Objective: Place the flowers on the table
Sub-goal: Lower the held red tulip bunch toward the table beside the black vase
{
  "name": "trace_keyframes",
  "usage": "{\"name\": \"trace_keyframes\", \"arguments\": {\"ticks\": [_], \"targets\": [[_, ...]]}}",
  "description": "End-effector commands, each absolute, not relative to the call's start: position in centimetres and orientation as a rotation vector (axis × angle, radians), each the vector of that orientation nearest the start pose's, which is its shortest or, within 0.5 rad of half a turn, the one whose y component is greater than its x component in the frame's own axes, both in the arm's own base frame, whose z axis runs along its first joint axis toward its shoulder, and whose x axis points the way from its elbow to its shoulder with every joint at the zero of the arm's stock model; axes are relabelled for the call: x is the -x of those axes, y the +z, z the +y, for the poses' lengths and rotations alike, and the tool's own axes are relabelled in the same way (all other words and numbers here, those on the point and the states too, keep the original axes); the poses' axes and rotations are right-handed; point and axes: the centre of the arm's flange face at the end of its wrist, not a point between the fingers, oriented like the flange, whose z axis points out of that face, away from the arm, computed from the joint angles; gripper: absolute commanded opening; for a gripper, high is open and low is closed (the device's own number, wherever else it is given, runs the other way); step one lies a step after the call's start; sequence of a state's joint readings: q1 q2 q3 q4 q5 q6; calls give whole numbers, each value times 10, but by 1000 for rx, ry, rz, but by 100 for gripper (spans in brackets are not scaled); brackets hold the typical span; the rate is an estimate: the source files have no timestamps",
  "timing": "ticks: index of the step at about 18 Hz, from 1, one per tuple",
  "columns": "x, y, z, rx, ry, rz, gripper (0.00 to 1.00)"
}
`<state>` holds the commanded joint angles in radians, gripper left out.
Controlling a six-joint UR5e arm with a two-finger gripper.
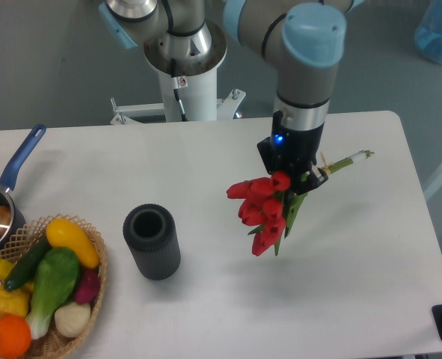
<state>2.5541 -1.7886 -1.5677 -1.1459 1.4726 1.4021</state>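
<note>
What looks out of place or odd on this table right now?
Only the flowers: they hang tilted, red buds down and stems up to the right, held above the table in the end effector. The dark cylinder stands upright; nothing is spilled.

The table (206,161) is white and smooth, with rounded corners. Resting on it — a dark ribbed cylinder (152,241) standing upright, a wicker basket (93,288) of vegetables at the near left edge, and a blue-handled pan (7,196) just behind the basket.

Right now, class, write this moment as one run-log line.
hand: shut on flowers | flowers: held sideways above table, not yet set down | dark cylinder: upright, left of flowers | step: lower, release
</note>
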Motion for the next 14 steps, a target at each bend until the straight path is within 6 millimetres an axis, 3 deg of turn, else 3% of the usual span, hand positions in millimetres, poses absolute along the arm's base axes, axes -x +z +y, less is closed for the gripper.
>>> {"name": "trace_keyframes", "arguments": {"ticks": [11,14], "targets": [[407,357,476,2909,166,606,4],[402,340,477,2904,173,612,11]]}}
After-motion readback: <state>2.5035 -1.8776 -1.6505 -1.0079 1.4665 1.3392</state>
